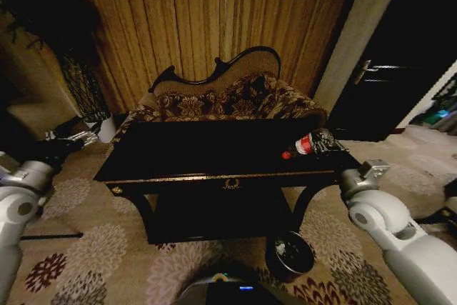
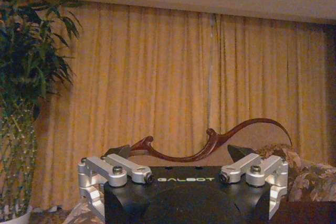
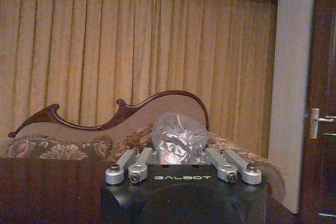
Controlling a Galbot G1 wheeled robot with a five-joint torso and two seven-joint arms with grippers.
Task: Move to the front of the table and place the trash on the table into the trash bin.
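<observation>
The glossy black table (image 1: 178,169) with gold trim stands straight ahead in the head view. Above its right end is the trash: a crumpled clear bottle (image 1: 301,146) with a red label. That bottle is held in my right gripper (image 3: 178,153), which is shut on it and hovers over the table's right end. My left gripper (image 2: 178,153) is open, held up left of the table (image 1: 71,142). The dark round trash bin (image 1: 289,253) sits on the floor below the table's right front.
A floral sofa (image 1: 228,101) with a carved dark frame stands behind the table, against gold curtains. A potted plant (image 2: 21,93) is at the far left and a dark door (image 1: 385,76) at the right. Patterned carpet (image 1: 107,262) covers the floor in front.
</observation>
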